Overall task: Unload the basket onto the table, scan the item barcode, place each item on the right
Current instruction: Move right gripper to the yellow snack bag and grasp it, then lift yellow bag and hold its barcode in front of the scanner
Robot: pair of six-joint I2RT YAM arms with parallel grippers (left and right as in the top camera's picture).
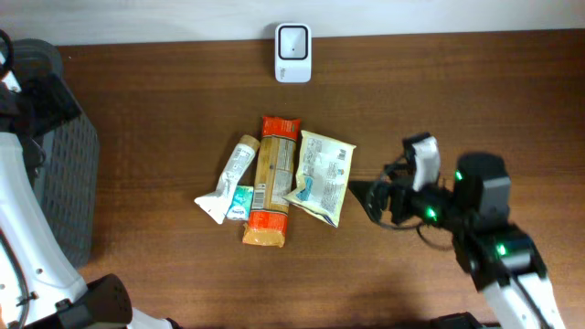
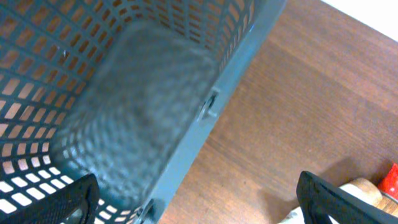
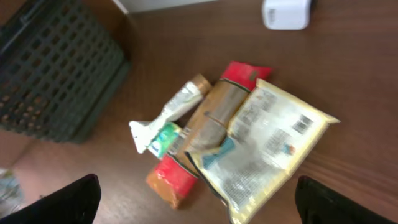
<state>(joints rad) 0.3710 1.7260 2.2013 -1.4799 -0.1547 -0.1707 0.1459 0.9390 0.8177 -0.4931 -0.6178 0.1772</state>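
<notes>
Four items are lying bunched in the middle of the wooden surface [image 1: 457,91]: a white tube [image 1: 228,178], a small white-and-teal pack, a long red-and-brown packet [image 1: 272,178] and a pale yellow pouch [image 1: 322,174] that is overlapping the packet's edge and showing a barcode on top. The white scanner [image 1: 292,53] is sitting well apart at the far edge. The right hand [image 1: 364,203] is hovering just beside the pouch, fingers spread wide, gripping nothing. The left hand [image 2: 199,208] is hanging over the rim of the dark basket [image 2: 236,62], likewise spread and empty.

Black right pincer [image 1: 367,203], green lights [image 1: 460,175], seemingly white forearm [image 1: 528,294].
</notes>
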